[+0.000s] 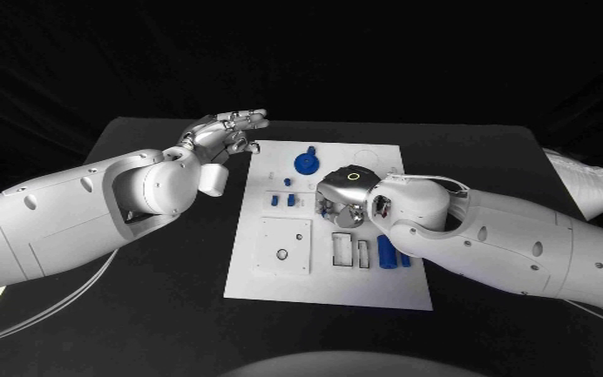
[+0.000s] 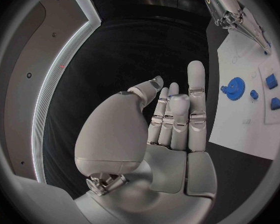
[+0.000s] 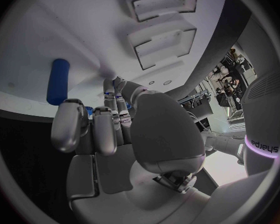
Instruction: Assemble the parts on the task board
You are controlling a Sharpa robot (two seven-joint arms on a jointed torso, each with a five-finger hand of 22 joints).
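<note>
The right silver hand (image 1: 342, 205) hovered, fingers curled with no visible hold, over the white flat task board (image 1: 377, 286), the left hand (image 1: 226, 136) was open beside it, and the small blue plastic cylinder (image 1: 387, 256) lying there seemed light, stiff, slippery, best pinched mid-length.

A black table (image 1: 164, 220) stands under dark black drapery (image 1: 377, 37), all dim behind and around, light falling from above.
</note>
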